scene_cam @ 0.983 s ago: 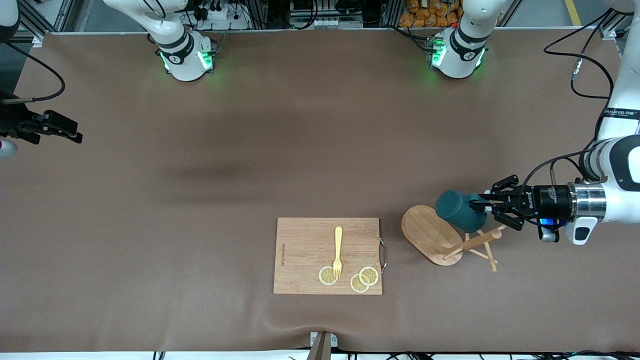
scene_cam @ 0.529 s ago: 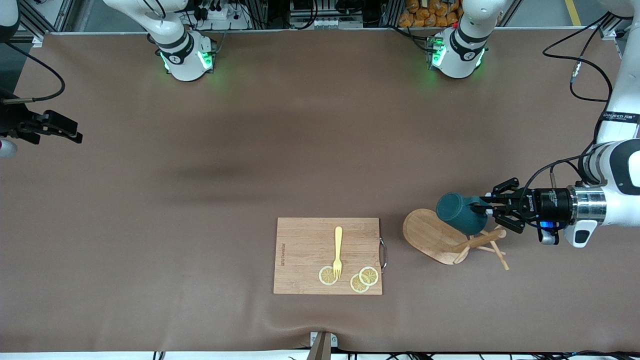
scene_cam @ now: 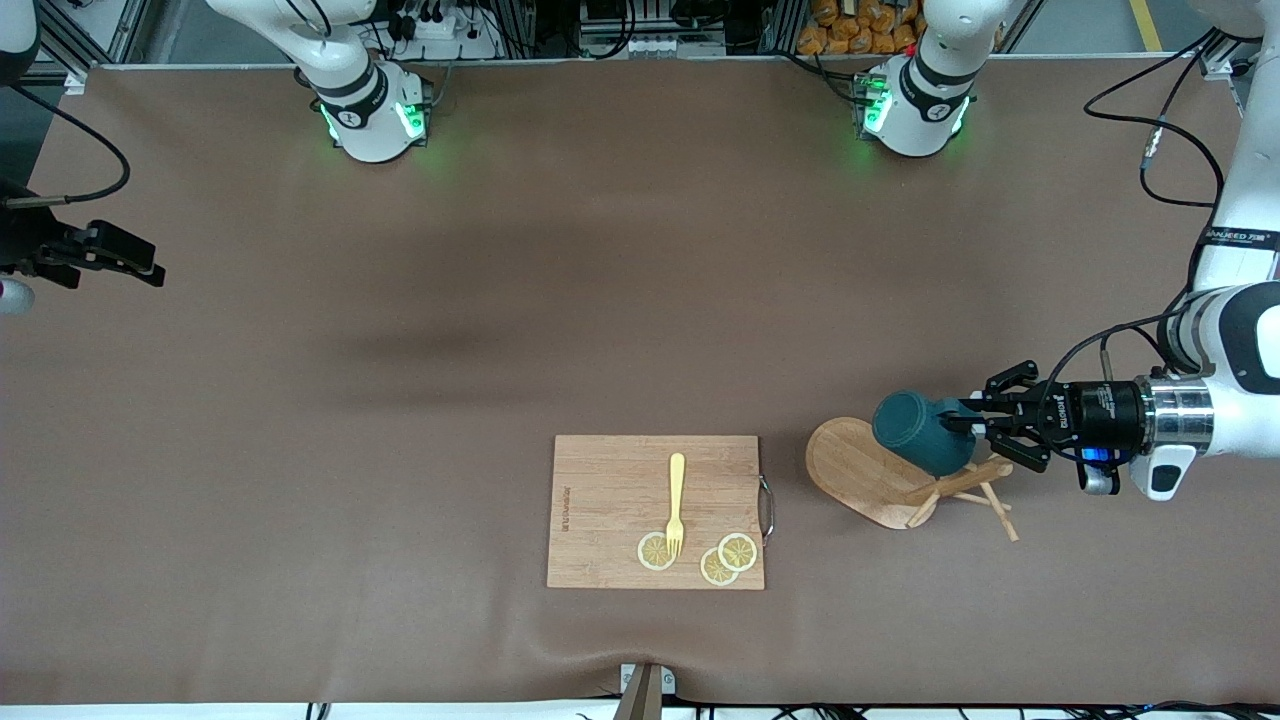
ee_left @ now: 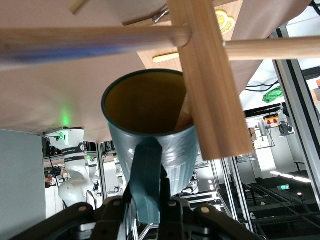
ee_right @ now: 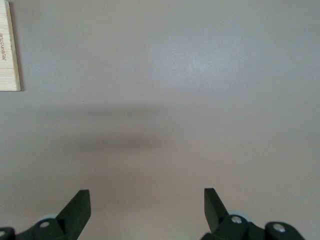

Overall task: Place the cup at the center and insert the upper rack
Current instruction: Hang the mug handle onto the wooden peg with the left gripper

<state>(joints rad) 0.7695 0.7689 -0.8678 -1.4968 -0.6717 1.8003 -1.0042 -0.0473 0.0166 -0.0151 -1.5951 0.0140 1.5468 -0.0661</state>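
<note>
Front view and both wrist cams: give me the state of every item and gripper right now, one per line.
cup: tipped on its side, held by its handle, a peg inside its mouth
upper rack: upright, standing on the table
left gripper: shut on the cup handle
right gripper: open, waiting over bare table
fork: flat on the cutting board, tines on a lemon slice

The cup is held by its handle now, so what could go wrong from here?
1. The left gripper pinches only the handle of the cup, so it may swing or slip when carried.
2. A peg of the standing upper rack reaches into the cup's mouth in the left wrist view, so lifting could drag the rack along.

The right gripper waits open over bare table.
</note>
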